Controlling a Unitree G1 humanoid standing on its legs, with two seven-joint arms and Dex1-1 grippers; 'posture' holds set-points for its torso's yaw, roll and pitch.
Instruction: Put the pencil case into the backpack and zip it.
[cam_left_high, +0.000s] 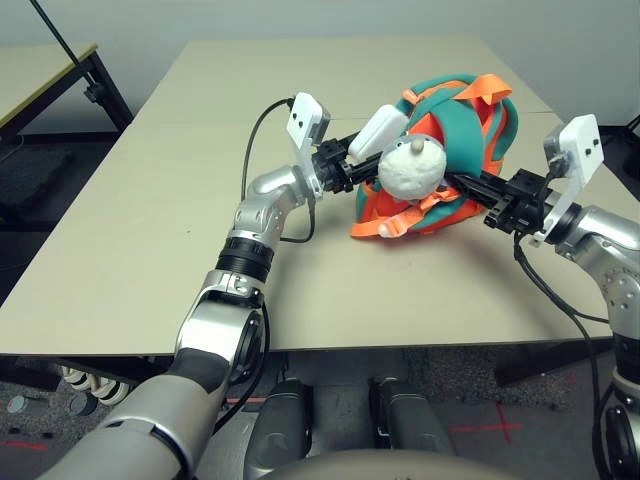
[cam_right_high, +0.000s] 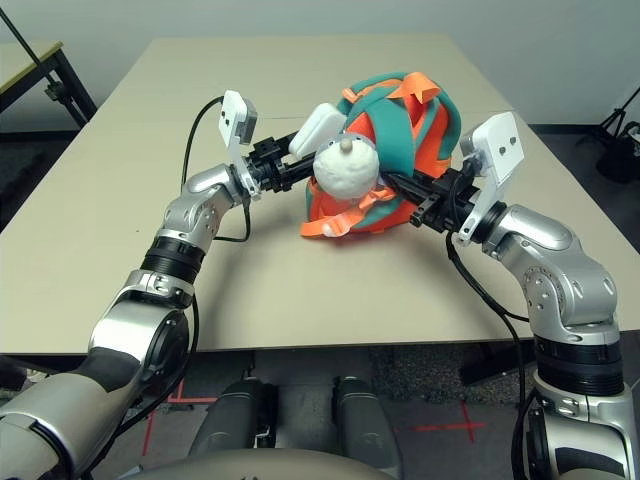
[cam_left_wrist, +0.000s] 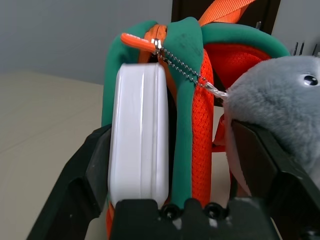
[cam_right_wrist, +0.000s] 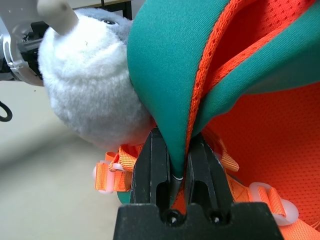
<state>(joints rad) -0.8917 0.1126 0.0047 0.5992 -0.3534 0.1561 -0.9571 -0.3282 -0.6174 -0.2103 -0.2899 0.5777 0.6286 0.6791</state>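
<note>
left gripper (cam_left_wrist: 165, 165) spread around pencil case (cam_left_wrist: 137, 135) | right gripper (cam_right_wrist: 172, 165) pinching backpack (cam_right_wrist: 165, 75)

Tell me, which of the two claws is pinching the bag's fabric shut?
The right gripper: its fingers are clamped on the backpack's teal edge. The left gripper stands wide open around the white pencil case.

L arm reaches fwd and inward over the counter (cam_left_high: 150, 230), forearm angled up toward centre; left gripper (cam_left_wrist: 172, 165) has its fingers (cam_left_wrist: 87, 170) spread wide, one either side of the pencil case (cam_left_wrist: 137, 135) and backpack (cam_left_wrist: 192, 100) edge. R arm bent in from the right, right gripper (cam_right_wrist: 172, 170) clamped tight on the backpack's teal rim.
</note>
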